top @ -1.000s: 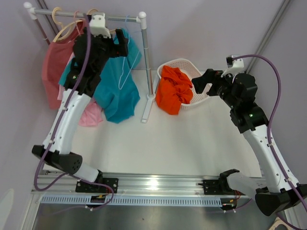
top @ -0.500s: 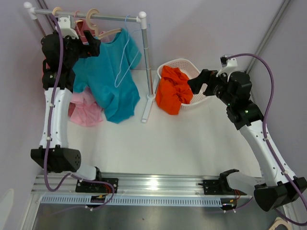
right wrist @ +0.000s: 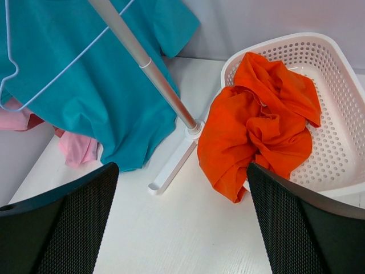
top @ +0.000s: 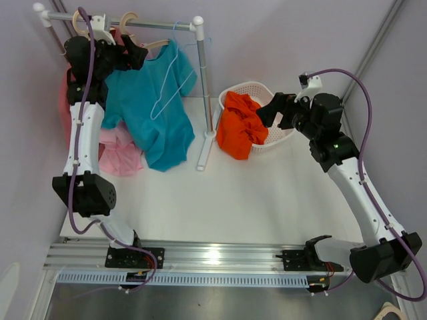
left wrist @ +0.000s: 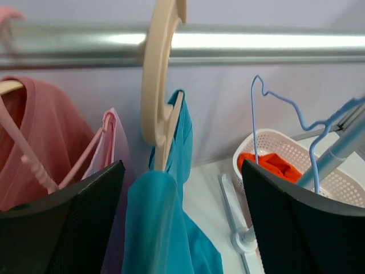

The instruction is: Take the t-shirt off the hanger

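A teal t-shirt (top: 157, 110) hangs on a beige wooden hanger (top: 137, 41) hooked over the rack's rail (top: 160, 25). My left gripper (top: 135, 55) is open, high at the rail. In the left wrist view the hanger's hook (left wrist: 157, 85) and the teal shoulder (left wrist: 154, 228) lie between and ahead of its open fingers (left wrist: 68, 228), not gripped. My right gripper (top: 265, 115) is open and empty above the basket's rim; its view shows the teal shirt (right wrist: 97, 91) at the left.
A blue wire hanger (top: 175, 83) hangs in front of the teal shirt. A red shirt (top: 67, 100) and a pink one (top: 117, 155) hang at the left. A white basket (top: 283, 133) holds an orange shirt (top: 240, 123). The rack's pole (top: 202, 80) and foot (top: 203, 153) stand between.
My left arm has swung left, off the front of the teal shirt, and now points its gripper at the beige hanger from the left. My right gripper has drifted left and slightly down.
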{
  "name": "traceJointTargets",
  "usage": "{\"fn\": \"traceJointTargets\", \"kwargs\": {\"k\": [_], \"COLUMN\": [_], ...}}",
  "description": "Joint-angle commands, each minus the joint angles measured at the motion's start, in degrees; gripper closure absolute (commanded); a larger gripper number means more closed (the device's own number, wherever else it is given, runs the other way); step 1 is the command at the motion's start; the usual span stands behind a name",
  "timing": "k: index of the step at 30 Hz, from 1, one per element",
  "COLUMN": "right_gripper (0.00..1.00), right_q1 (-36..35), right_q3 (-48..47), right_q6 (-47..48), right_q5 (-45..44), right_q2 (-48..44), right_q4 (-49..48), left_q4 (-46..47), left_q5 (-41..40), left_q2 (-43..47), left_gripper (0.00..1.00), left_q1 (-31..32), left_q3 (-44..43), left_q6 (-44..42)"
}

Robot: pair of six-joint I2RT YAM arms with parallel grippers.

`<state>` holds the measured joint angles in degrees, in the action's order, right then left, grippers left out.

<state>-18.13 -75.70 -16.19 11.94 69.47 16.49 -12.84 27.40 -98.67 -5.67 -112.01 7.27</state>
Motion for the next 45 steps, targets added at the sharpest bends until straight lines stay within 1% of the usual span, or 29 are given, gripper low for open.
{"fn": "traceJointTargets", "kwargs": {"k": [1,3,4,6,7,8,9,10,12,15,16,17,18,19,21,23,25,27,29,33,35,36,38,39,40,41,42,43,45], "right_gripper": [0.01,0.01,0.01,0.01,0.01,0.01,0.01,0.01,0.01,0.01,0.01,0.01,0.0,0.0,0.0,0.0,0.01,0.0,0.0,0.0,0.01,0.0,0.01,0.01,0.01,0.01,0.01,0.0,0.01], "right_q1": [0.4,0.6,0.6,0.6,0.6,0.6,0.7,0.8,0.8,0.8,0.8,0.8,0.8,0.8,0.8,0.8,0.8,0.8,0.8,0.7,0.6,-0.4,-2.0,-3.0,-4.6,-5.3,-6.0,-7.3,-8.7], "right_q3": [-2.7,-3.0,-3.2,-3.6,-3.8,-3.9,-4.0,-3.9,-3.8,-3.8,-3.8,-3.8,-3.8,-3.8,-3.8,-3.8,-3.8,-3.7,-3.5,-3.0,-2.7,-2.6,-3.0,-3.2,-3.5,-3.9,-4.2,-4.2,-4.6], "right_q6": [1.3,1.4,1.5,1.5,1.5,1.6,1.6,1.6,1.5,1.2,1.2,1.2,1.2,1.1,1.1,1.0,0.9,0.8,0.8,0.0,-0.3,0.0,0.7,1.7,2.0,2.0,1.9,1.9,1.8], "right_q5": [1.0,1.1,1.4,1.8,1.8,1.8,1.6,1.5,1.7,2.0,2.2,2.3,2.4,2.5,2.4,2.7,2.8,3.0,3.2,3.4,3.5,3.3,1.6,0.8,0.3,0.4,0.6,1.1,1.2], "right_q2": [0.8,1.5,1.7,2.4,2.6,2.8,2.9,3.0,3.3,3.5,3.5,3.5,3.5,3.5,3.4,3.6,3.6,3.6,3.6,3.3,3.1,3.1,3.3,3.6,4.3,4.7,5.0,5.4,5.5], "right_q4": [-2.3,-2.5,-2.5,-2.4,-2.4,-2.3,-2.4,-2.5,-2.6,-2.8,-3.0,-2.9,-2.9,-3.0,-2.9,-2.8,-2.6,-2.6,-2.6,-3.0,-3.1,-3.2,-2.9,-2.7,-2.6,-2.6,-2.6,-2.8,-2.7], "left_q4": [5.4,2.7,1.8,0.5,1.5,2.2,2.6,3.1,2.4,1.2,1.4,1.5,1.7,1.9,2.6,2.5,0.1,-0.2,0.3,0.8,-1.4,-2.1,-2.9,-2.5,-1.5,0.4,1.6,2.3,-2.0], "left_q5": [2.2,2.0,2.0,2.1,2.5,2.6,2.7,3.1,4.2,4.7,4.8,4.8,4.6,4.7,5.1,5.4,5.0,1.6,-3.0,-8.2,-12.0,-18.5,-27.4,-32.7,-40.5,-44.1,-48.3,-55.1,-62.2], "left_q2": [-1.9,-4.2,-5.3,-7.9,-8.2,-8.3,-8.5,-8.7,-10.0,-11.5,-11.6,-11.6,-11.6,-11.7,-12.0,-12.6,-13.0,-11.9,-8.9,-4.1,-1.5,-0.1,3.0,6.5,8.4,10.1,12.9,14.0,15.9], "left_gripper": [0.13,0.19,0.33,0.46,0.56,0.6,0.72,0.75,0.78,0.78,0.8,0.85,0.96,0.99,0.99,0.99,0.99,0.99,0.99,0.99,0.99,0.99,0.99,0.99,0.99,0.99,0.99,0.99,0.99], "left_q1": [-0.1,-0.1,-0.1,-0.1,-0.1,0.0,0.0,0.0,0.0,0.0,0.0,0.0,0.0,0.0,0.0,0.1,0.7,1.5,2.9,4.7,5.1,7.1,10.4,11.8,14.5,15.9,17.5,19.7,21.2], "left_q3": [-5.2,-7.9,-12.0,-13.8,-14.0,-13.6,-13.7,-14.0,-15.3,-17.7,-17.9,-17.9,-17.9,-18.2,-18.8,-21.2,-26.6,-27.5,-26.1,-22.0,-20.1,-17.7,-12.2,-8.2,-3.8,0.2,1.5,4.0,4.5], "left_q6": [1.1,1.0,0.8,0.8,0.9,0.9,1.1,1.2,1.2,1.3,1.3,1.2,1.4,1.6,2.5,3.2,3.5,2.1,1.0,-1.2,-1.5,-1.7,-1.9,-2.3,-3.0,-5.0,-5.6,-6.1,-3.2]}}
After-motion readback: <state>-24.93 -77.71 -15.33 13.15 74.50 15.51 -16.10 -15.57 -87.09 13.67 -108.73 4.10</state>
